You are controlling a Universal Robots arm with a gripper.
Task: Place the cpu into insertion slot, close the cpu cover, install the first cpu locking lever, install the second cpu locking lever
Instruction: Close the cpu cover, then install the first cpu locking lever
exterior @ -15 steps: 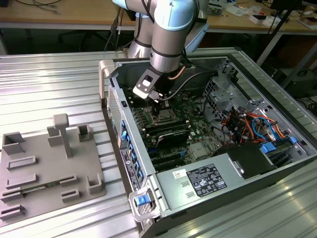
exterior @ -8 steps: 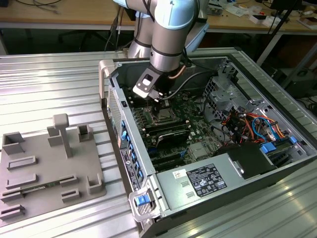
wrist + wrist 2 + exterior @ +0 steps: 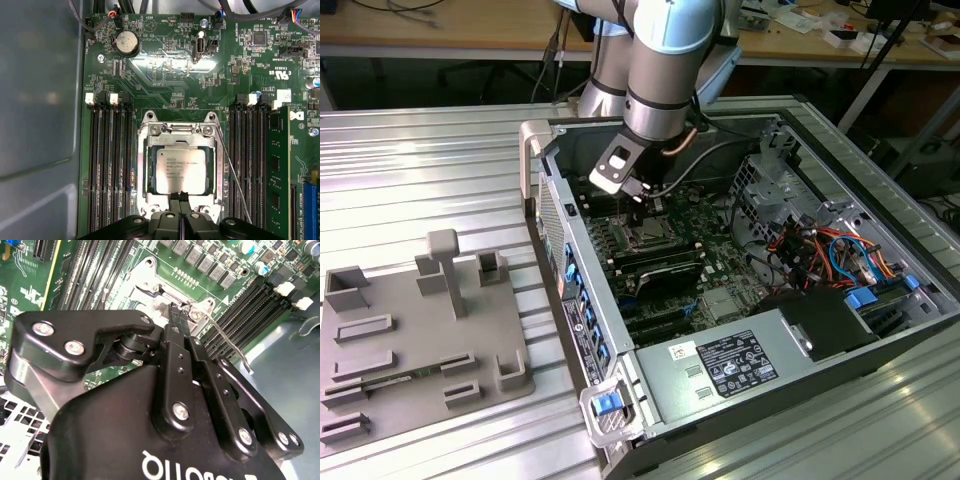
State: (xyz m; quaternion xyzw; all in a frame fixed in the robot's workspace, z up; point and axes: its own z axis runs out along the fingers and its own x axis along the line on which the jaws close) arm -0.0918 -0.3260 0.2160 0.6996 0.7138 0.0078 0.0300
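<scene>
The open computer case (image 3: 582, 330) is seen right of centre in the exterior view, and the insertion slot (image 3: 645, 238) is found in the frame's upper middle, directly under the arm. In the first wrist view the cpu (image 3: 181, 171) is seated flat in the slot, and the cpu cover (image 3: 176, 141) is laid down around it, the chip framed by its window. The gripper (image 3: 178, 197) is clenched, with nothing seen between its fingertips, and is set at the cover's edge. A thin locking lever (image 3: 234, 175) is seen slanting beside the socket, across a bank of memory slots (image 3: 256, 150).
</scene>
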